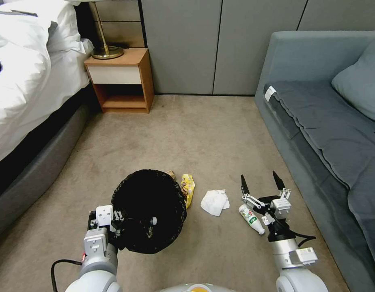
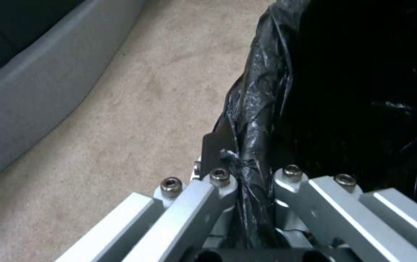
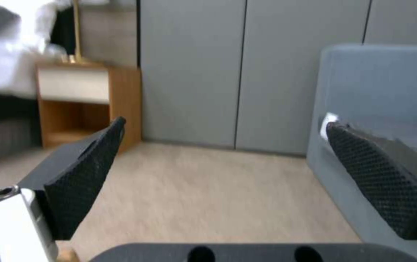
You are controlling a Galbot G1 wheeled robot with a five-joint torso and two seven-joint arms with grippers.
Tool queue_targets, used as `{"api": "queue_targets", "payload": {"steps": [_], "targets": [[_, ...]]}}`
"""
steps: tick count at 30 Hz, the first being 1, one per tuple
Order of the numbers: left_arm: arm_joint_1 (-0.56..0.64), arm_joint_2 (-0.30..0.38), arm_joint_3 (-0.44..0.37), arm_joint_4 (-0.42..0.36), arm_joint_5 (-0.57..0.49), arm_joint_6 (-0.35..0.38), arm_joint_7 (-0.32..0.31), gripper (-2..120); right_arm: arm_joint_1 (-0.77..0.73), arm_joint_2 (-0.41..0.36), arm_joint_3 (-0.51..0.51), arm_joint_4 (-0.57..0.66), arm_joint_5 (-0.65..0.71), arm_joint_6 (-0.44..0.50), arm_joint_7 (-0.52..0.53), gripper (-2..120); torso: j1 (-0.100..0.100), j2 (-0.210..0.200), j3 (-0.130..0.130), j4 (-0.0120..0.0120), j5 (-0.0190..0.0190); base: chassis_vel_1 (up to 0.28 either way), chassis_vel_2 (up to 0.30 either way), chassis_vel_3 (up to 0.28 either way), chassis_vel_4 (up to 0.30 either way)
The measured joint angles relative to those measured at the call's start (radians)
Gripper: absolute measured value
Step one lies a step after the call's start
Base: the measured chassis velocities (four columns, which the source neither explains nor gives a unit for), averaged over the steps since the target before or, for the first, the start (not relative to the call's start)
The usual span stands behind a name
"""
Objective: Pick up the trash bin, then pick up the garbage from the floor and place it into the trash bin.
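Head view: left tool (image 1: 121, 221) is clamping the bin (image 1: 149, 211) rim; right tool (image 1: 262, 184), spread wide, points forward, its fingers past the bottle (image 1: 251, 219).

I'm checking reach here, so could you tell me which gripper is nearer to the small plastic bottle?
Right. The right gripper, open, hovers well above the bottle. The left gripper is across the trash bin, clamped on its rim.

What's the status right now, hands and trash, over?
Left hand shut on bin rim. Right hand open above floor. Tissue, bottle, yellow wrapper lie loose beside bin. Nothing blocking.
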Motion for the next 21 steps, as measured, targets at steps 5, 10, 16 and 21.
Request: {"api": "queue_targets", "payload": {"steps": [5,10,16,21], "targets": [[-0.002,0.002,-0.002,0.003,-0.002,0.003,0.000,1,0.085,-0.034,0.012,-0.121,-0.014,-0.069,-0.056,100,0.000,0.000,0.000,0.0000,-0.0001,0.000,0.000,0.000,0.000],[0.000,0.002,-0.007,0.007,-0.004,0.003,0.000,1,0.140,-0.053,0.007,-0.212,-0.010,-0.165,-0.104,100,0.000,0.000,0.000,0.0000,0.0000,0.000,0.000,0.000,0.000],[0.006,0.002,-0.016,0.008,-0.004,0.004,0.000,1,0.249,-0.070,-0.016,-0.404,0.004,-0.307,-0.190,100,0.000,0.000,0.000,0.0000,-0.0001,0.000,0.000,0.000,0.000],[0.012,0.000,-0.022,0.007,-0.005,0.005,-0.001,1,0.344,-0.071,-0.021,-0.539,-0.025,-0.384,-0.253,100,0.000,0.000,0.000,0.0001,-0.0003,0.000,0.000,0.000,0.000]]}}
